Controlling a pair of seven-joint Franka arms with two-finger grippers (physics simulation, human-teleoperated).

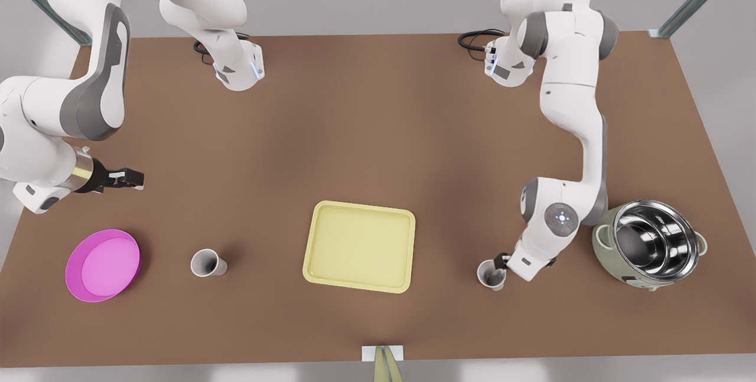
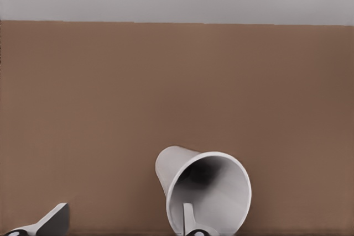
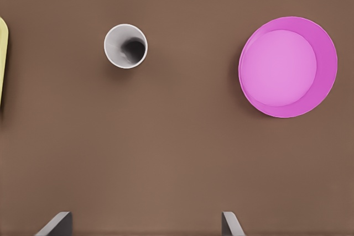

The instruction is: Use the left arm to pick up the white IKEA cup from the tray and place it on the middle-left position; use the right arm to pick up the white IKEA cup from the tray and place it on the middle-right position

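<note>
One cup [image 2: 207, 194] at left claw [image 2: 119, 226].

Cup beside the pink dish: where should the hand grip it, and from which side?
Probably from straight above, pinching the rim of the cup: it stands upright, mouth open, no handle. The right hand hovers nearby; the left hand is at the other cup.

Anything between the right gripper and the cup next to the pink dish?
Nothing visible. Only bare table lies between the open right gripper and that upright cup; the pink dish sits off to one side, apart.
</note>
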